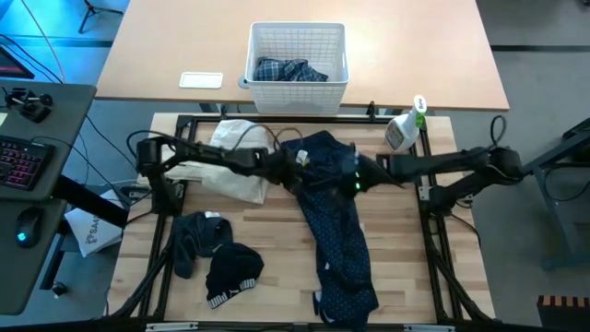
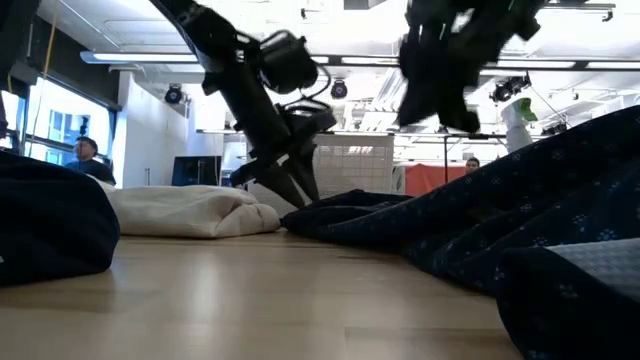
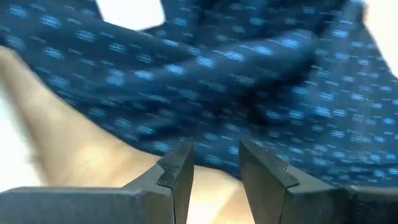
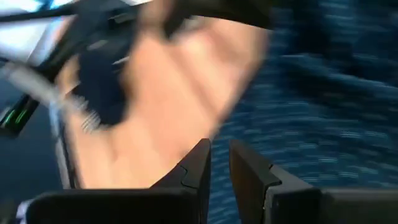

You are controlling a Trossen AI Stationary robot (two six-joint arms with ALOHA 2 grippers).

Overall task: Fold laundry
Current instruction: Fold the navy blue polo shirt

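Note:
The navy shirt with tiny white dots [image 1: 336, 231] lies spread in a long strip from near the table's far edge to its near edge. My left gripper [image 3: 216, 155] stands open just off the shirt's far left edge [image 2: 330, 212], low over the bare wood, with nothing between its fingers. My right gripper [image 4: 219, 155] hovers higher over the shirt's far right part [image 1: 359, 175], its fingers a narrow gap apart and empty. Two small dark pieces [image 1: 198, 235] [image 1: 232, 272] lie near the front left. The plaid shirt [image 1: 290, 70] lies in the basket.
The white lattice basket [image 1: 297, 88] stands on the far table behind the work surface. A spray bottle [image 1: 406, 129] stands at the far right corner. A cream cloth [image 1: 230, 161] lies bunched under my left arm. Bare wood shows right of the navy shirt [image 1: 396, 249].

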